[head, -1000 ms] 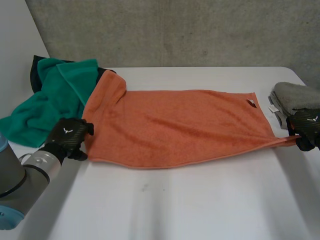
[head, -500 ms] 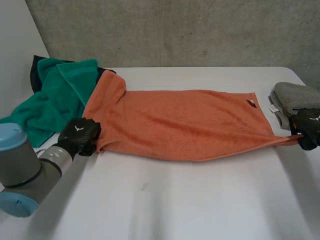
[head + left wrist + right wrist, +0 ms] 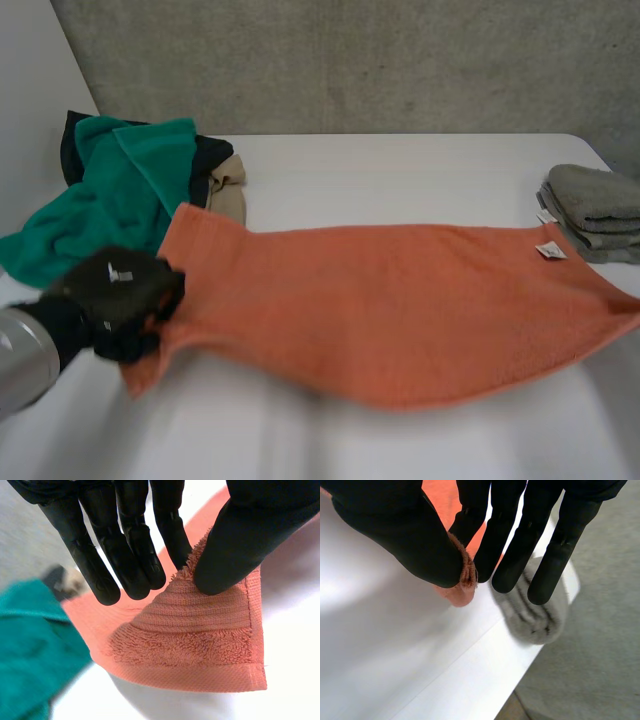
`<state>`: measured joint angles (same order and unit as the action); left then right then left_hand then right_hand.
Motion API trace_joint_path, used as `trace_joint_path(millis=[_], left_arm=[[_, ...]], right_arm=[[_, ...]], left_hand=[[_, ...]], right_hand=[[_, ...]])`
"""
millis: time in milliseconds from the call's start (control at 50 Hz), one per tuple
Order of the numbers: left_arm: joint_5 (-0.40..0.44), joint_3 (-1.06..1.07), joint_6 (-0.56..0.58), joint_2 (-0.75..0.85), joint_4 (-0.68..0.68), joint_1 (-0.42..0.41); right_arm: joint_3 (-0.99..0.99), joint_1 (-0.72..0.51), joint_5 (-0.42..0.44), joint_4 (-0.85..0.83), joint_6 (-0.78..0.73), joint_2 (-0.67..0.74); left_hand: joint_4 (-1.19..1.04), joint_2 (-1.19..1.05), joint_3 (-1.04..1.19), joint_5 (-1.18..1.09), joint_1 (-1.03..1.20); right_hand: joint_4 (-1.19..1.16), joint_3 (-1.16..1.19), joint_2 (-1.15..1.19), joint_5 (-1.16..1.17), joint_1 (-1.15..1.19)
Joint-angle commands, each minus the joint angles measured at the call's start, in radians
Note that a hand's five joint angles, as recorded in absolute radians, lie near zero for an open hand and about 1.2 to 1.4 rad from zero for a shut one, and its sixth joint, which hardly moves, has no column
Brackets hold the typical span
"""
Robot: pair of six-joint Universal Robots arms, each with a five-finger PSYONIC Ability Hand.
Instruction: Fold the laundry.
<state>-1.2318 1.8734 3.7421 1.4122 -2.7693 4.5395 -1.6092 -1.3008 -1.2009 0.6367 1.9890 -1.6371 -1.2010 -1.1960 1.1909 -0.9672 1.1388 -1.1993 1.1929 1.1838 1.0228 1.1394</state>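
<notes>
The orange towel is being held stretched between the two hands over the middle of the white tabletop, running from about 8 o'clock to about 3 o'clock. The left robot hand is gripping the towel's corner at 8 o'clock. In its wrist view the thumb is pressing the banded corner against the straight fingers, so the cloth is being pinched between them. The right robot hand is pinching a small bunch of the towel's opposite corner between its thumb and one finger, while its other fingers are reaching out straight. Just past those fingertips a folded grey towel is sitting at the tabletop's edge. In the head view it is resting at 3 o'clock, near the orange towel's corner that is carrying a white tag. A green towel is lying heaped at 10 o'clock, with a dark cloth and a beige cloth bunching beside it.
</notes>
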Motion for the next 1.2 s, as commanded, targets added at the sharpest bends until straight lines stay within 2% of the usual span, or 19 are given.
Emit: trace_joint_path(millis=[20,120,180,280,440,700,720,740,760,800,860,960,1140,1200], left_arm=[[-0.014,0.038,0.165,0.146,-0.048,0.006],[-0.017,-0.029,0.147,0.328,-0.214,0.001],[-0.02,-0.08,0.131,0.405,-0.269,-0.013],[-0.064,-0.235,0.079,0.559,-0.343,-0.028],[-0.167,-0.459,0.064,0.735,-0.374,-0.089],[-0.238,-0.766,0.062,0.942,-0.371,-0.129],[-0.238,-0.778,0.062,0.949,-0.371,-0.132],[-0.239,-0.795,0.062,0.961,-0.371,-0.14],[-0.239,-0.803,0.062,0.962,-0.374,-0.143],[-0.239,-0.818,0.059,0.962,-0.375,-0.152],[-0.239,-0.838,0.051,0.959,-0.375,-0.166],[-0.244,-0.824,0.024,0.868,-0.368,-0.168],[-0.221,-0.566,-0.028,0.592,-0.38,-0.139],[-0.207,-0.479,-0.028,0.551,-0.395,-0.129]], right_arm=[[-0.024,0.002,0.001,-0.038,0.004,0.052],[-0.002,-0.005,-0.009,-0.191,0.126,0.216],[0.005,-0.009,-0.011,-0.255,0.178,0.266],[0.044,-0.089,-0.038,-0.426,0.298,0.356],[0.169,-0.221,-0.186,-0.59,0.338,0.508],[0.428,-0.307,-0.279,-0.66,0.337,0.747],[0.448,-0.308,-0.292,-0.661,0.338,0.756],[0.489,-0.316,-0.33,-0.663,0.337,0.782],[0.509,-0.322,-0.35,-0.661,0.337,0.795],[0.541,-0.336,-0.387,-0.66,0.338,0.812],[0.568,-0.359,-0.422,-0.667,0.35,0.812],[0.546,-0.37,-0.395,-0.672,0.398,0.752],[0.367,-0.341,-0.26,-0.654,0.52,0.507],[0.299,-0.302,-0.221,-0.611,0.524,0.441]], left_hand=[[-0.195,-0.2,0.205,-0.255,0.257],[-0.195,-0.2,0.205,-0.255,0.257],[-0.195,-0.2,0.205,-0.255,0.257],[-0.195,-0.2,0.205,-0.255,0.257],[-0.195,-0.2,0.205,-0.255,0.257],[-0.193,-0.198,0.203,-0.252,0.255],[0.11,0.105,-0.099,0.05,-0.047],[0.865,0.86,-0.855,0.806,-0.803],[1.026,1.021,-1.016,0.967,-0.964],[1.026,1.021,-1.016,0.967,-0.964],[1.026,1.021,-1.016,0.967,-0.964],[1.026,1.021,-1.016,0.967,-0.964],[1.026,1.021,-1.016,0.967,-0.964],[1.026,1.021,-1.016,0.967,-0.964]], right_hand=[[-0.197,0.203,0.213,0.199,0.257],[-0.197,0.203,0.213,0.199,0.257],[-0.197,0.203,0.213,0.199,0.257],[-0.197,0.203,0.213,0.199,0.257],[-0.197,0.203,0.213,0.199,0.257],[-0.197,0.203,0.213,0.199,0.257],[-0.197,0.203,0.213,0.199,0.257],[0.584,-0.577,-0.568,-0.582,-0.524],[1.025,-1.018,-1.009,-1.023,-0.965],[1.025,-1.018,-1.009,-1.023,-0.965],[1.025,-1.018,-1.009,-1.023,-0.965],[1.025,-1.018,-1.009,-1.023,-0.965],[1.025,-1.018,-1.009,-1.023,-0.965],[1.025,-1.018,-1.009,-1.023,-0.965]])
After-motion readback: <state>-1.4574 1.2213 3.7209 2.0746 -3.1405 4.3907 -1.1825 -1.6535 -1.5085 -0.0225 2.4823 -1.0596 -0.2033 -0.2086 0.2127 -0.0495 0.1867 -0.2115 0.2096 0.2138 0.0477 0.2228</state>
